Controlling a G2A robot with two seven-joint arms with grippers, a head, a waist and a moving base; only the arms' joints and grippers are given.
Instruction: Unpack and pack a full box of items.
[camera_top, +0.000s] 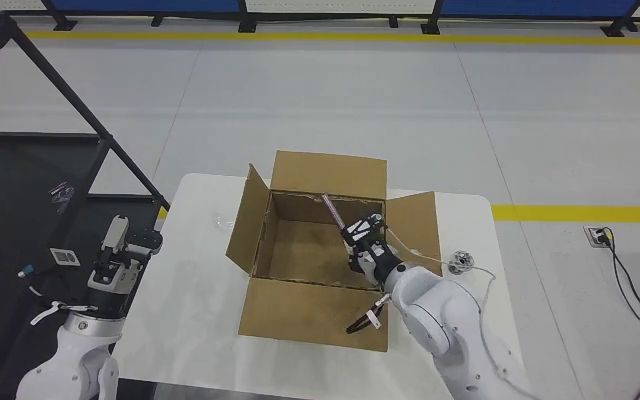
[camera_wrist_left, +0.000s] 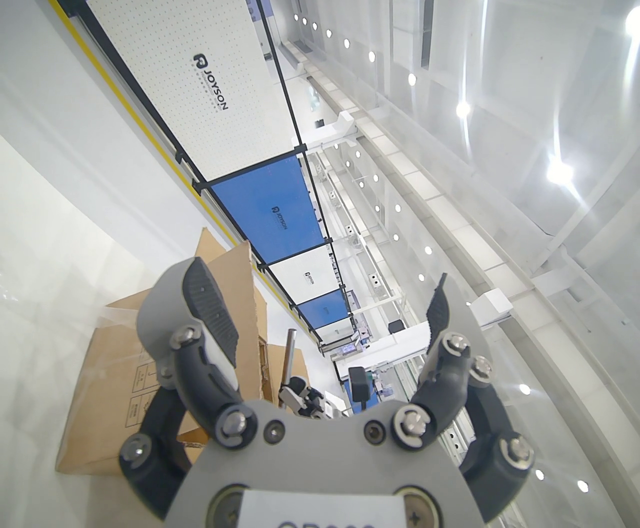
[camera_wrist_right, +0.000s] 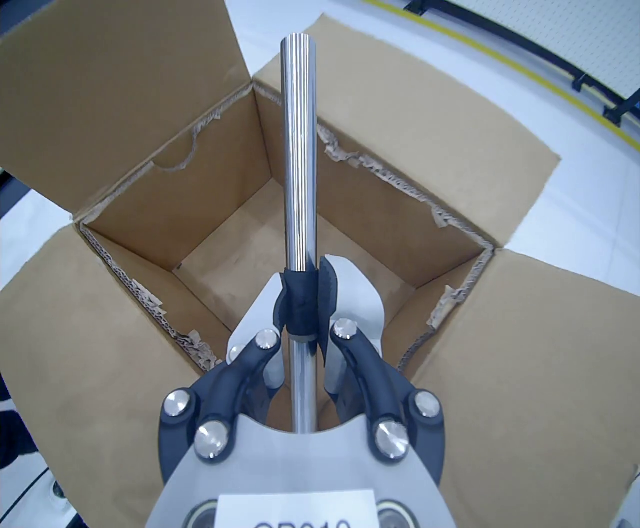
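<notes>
An open cardboard box (camera_top: 330, 175) stands in the middle of the white table with all flaps folded out. Its floor (camera_wrist_right: 280, 260) looks bare. My right gripper (camera_top: 362, 232) hangs over the box's right side, shut on a ribbed silver metal rod (camera_top: 335, 207). In the right wrist view the rod (camera_wrist_right: 299, 150) sticks out past the gripper (camera_wrist_right: 306, 285), whose pads clamp a black band on it. My left gripper (camera_wrist_left: 320, 280) is at the table's left edge (camera_top: 118, 240), tilted upward, open and holding nothing. Beyond its fingers are the box (camera_wrist_left: 115, 360) and the rod (camera_wrist_left: 288, 355).
A small round object lies on the table right of the box. A black cable with a white tag (camera_top: 362, 318) hangs from my right arm over the box's front flap. Something clear and thin (camera_top: 222, 218) lies left of the box. A black frame (camera_top: 80, 110) stands at the left.
</notes>
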